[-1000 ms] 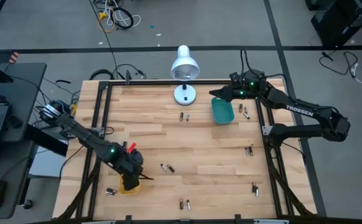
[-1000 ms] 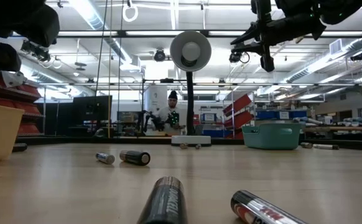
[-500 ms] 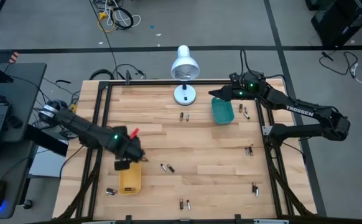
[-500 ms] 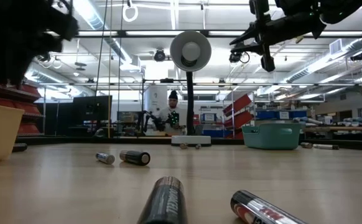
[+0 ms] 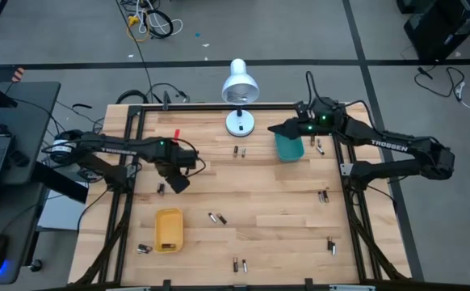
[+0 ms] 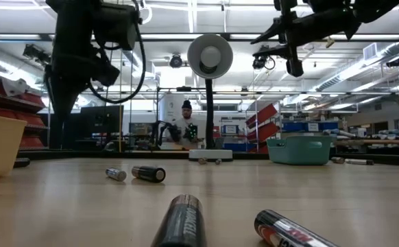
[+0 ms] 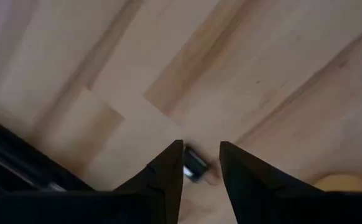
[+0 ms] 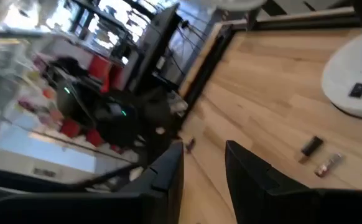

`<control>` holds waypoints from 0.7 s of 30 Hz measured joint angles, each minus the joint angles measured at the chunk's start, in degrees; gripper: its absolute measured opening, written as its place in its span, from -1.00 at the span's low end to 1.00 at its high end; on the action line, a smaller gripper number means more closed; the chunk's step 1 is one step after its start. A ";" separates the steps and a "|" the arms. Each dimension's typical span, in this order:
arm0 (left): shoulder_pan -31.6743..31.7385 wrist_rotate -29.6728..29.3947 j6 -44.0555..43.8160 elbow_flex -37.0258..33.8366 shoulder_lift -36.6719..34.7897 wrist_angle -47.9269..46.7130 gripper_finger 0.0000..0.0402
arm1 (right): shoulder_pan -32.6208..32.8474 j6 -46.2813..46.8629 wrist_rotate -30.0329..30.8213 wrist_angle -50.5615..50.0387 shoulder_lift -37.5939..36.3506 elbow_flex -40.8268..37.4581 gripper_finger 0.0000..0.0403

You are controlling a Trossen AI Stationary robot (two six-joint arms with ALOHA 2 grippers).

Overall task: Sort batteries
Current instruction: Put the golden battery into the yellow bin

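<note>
Wooden table (image 5: 259, 190) carries the batteries scattered singly and in pairs: tiny dark and silvery cylinders, two large in the low view's foreground (image 6: 180, 221), others near the lamp (image 5: 237, 90), at the right edge and along the front. The left gripper (image 5: 169, 184) hangs at about nine o'clock on the table, fingers apart, directly above one battery (image 7: 194, 165) that shows in the gap between them, seemingly lined up so closing would catch it. A yellow tray (image 5: 168, 229) sits at seven o'clock from the centre, likely that cell's destination. The right gripper (image 5: 274, 128) is moving at one o'clock, fingers opening and empty, just beside the teal tray (image 5: 289, 146).
</note>
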 joint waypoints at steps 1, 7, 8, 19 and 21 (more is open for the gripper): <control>0.00 -0.04 -1.99 0.00 0.00 0.12 -0.40 | 0.65 -0.54 1.00 -0.83 0.00 0.00 -0.46; -0.47 1.07 -8.79 -4.78 -0.04 7.30 -0.40 | 2.34 -4.64 6.58 -8.91 0.00 0.00 -0.44; -0.47 2.00 -9.17 -6.27 -0.17 7.48 -0.40 | 2.39 -5.07 6.82 -9.99 0.00 0.00 -0.45; -1.73 6.95 -16.62 -12.80 -1.38 7.97 -0.40 | 2.89 -9.30 8.62 -12.52 0.01 0.00 -0.43; -1.94 6.87 -18.12 -13.88 -1.33 8.18 -0.40 | 2.87 -9.34 9.08 -12.55 0.00 0.00 -0.43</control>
